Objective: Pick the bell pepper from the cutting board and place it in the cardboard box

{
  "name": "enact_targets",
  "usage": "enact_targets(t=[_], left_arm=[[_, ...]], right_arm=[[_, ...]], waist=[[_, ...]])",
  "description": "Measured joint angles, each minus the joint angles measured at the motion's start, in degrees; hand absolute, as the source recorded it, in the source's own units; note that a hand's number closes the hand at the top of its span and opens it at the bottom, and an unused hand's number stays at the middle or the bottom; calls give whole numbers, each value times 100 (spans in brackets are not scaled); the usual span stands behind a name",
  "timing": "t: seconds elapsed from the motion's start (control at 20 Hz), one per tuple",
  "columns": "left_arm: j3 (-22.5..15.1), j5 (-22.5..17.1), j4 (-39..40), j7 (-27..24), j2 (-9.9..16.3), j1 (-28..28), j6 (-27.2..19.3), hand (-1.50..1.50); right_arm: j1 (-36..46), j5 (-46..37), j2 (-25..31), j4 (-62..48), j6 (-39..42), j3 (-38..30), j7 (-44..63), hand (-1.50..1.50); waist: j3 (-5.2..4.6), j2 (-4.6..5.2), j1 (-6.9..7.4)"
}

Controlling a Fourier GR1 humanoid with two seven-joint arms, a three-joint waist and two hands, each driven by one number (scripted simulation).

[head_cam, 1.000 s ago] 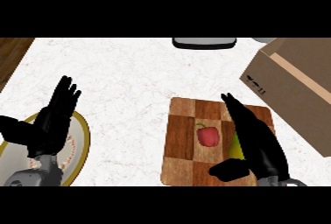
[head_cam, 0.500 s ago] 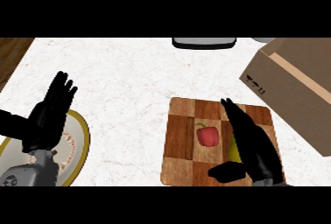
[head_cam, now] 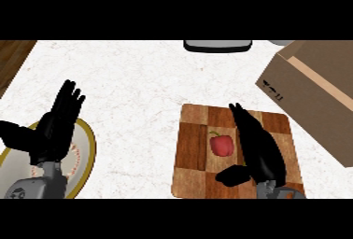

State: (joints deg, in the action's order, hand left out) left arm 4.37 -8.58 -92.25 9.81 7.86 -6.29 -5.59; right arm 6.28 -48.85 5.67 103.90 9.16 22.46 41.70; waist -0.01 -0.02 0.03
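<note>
Head view: I see the pepper [head_cam: 221,145], red, lying mid-board [head_cam: 196,154], not held. My right hand [head_cam: 258,144] is over the board just right of the pepper, fingers straight and pointing up the view, thumb [head_cam: 233,175] sticking out left below the pepper. Can't tell if the fingers touch it. Box [head_cam: 310,98] sits at upper right, just past the board's corner. My left hand [head_cam: 55,126] rests open at left, over a yellow-rimmed plate [head_cam: 86,154].

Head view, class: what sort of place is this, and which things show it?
Probably a kitchen counter: a wooden cutting board with a red bell pepper on a pale speckled countertop, and a plate at the left.
</note>
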Motion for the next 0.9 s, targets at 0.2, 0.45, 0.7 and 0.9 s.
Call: enact_targets(t=[0.2,0.45,0.7,0.9], left_arm=[[-28,70,-110,187,-41,-105,-73,0],[-9,89,-205,188,-76,18,2,0],[-3,167,-203,205,-114,10,0,0],[22,190,-255,227,-134,23,7,0]], right_arm=[[-67,-143,-68,-201,-93,-46,-167,-150],[-72,-220,-190,-351,-46,-135,-321,-150],[-67,-196,-193,-576,14,-315,-584,-150],[16,-287,-312,-852,-57,-387,-713,-150]], waist=[[0,-1,0],[1,0,1],[1,0,0],[2,2,1]])
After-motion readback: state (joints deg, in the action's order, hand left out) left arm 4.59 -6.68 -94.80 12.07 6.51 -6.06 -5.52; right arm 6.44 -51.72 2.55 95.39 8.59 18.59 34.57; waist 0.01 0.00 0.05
